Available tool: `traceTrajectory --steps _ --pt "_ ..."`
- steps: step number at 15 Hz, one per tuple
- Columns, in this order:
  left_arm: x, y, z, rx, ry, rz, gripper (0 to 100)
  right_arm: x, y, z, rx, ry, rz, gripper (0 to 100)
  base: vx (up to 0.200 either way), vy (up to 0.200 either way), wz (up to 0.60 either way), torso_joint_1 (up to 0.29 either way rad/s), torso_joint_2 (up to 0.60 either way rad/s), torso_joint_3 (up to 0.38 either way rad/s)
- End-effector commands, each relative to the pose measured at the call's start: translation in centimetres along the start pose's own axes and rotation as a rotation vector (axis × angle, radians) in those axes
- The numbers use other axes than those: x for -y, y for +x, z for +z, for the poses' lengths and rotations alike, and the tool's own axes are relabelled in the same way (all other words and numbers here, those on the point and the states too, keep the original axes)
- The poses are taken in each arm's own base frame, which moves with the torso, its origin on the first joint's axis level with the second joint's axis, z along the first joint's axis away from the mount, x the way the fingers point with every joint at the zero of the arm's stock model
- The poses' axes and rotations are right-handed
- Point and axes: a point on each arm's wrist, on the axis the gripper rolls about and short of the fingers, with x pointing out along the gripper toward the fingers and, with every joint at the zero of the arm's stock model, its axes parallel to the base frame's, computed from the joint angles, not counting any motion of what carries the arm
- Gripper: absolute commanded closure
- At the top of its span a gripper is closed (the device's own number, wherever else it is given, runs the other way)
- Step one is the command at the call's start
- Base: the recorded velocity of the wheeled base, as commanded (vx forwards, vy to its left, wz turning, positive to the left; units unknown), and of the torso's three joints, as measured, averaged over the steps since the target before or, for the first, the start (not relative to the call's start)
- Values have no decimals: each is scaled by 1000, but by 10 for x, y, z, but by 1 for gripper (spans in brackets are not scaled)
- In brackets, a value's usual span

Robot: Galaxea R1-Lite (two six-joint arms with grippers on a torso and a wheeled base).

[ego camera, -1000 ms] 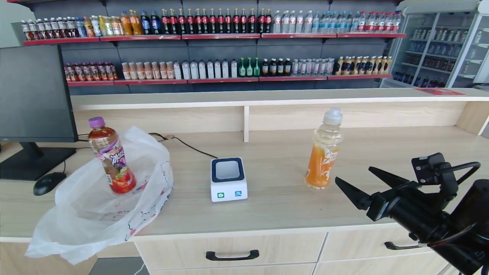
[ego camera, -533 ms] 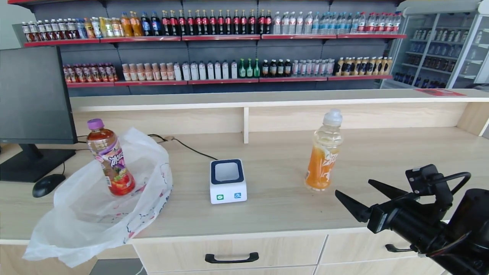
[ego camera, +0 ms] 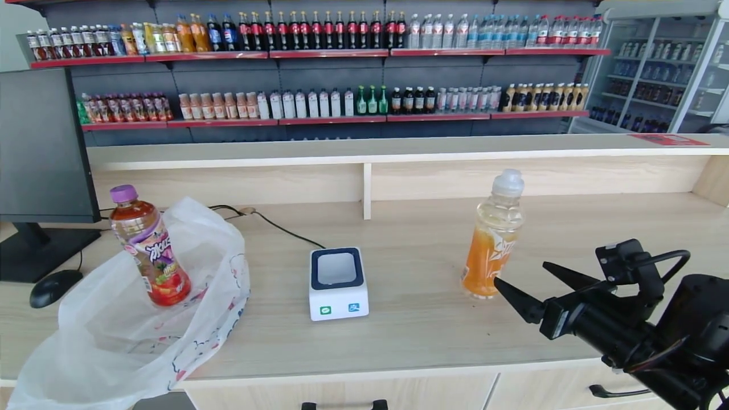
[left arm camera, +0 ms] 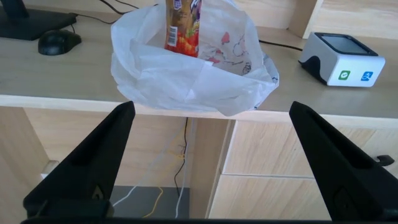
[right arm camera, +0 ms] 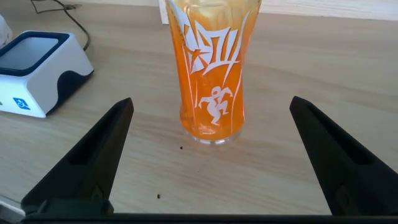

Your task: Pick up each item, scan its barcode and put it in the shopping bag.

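The orange drink bottle (ego camera: pixel 493 239) (right arm camera: pixel 211 68) stands upright on the wooden counter (ego camera: pixel 410 319), just ahead of the right gripper (ego camera: pixel 519 272) (right arm camera: pixel 211 102) and in line with the gap between its fingers. That gripper is spread wide and holds nothing; its tips stop short of the bottle. Farther to that gripper's left sits the white barcode scanner (ego camera: pixel 338 276) (right arm camera: pixel 37 68). Beyond the scanner lies the white plastic shopping bag (ego camera: pixel 114 319) (left arm camera: pixel 186 74) with a purple-capped red tea bottle (ego camera: pixel 149 245) (left arm camera: pixel 182 25) standing in it. The left gripper (left arm camera: pixel 211 106) hangs below the counter edge, facing the bag, its fingers wide apart and empty.
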Motion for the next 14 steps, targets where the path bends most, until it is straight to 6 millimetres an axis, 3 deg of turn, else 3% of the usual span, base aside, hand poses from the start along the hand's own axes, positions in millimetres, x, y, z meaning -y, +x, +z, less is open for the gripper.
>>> traceTrajectory --steps 1,14 --pt "0 0 0 1 0 0 0 1 12 -4 -12 1 1 0 0 0 0 0 0 0" --pt "0 0 0 1 0 0 0 -4 58 -13 3 -22 27 0 0 0 0 0 0 0"
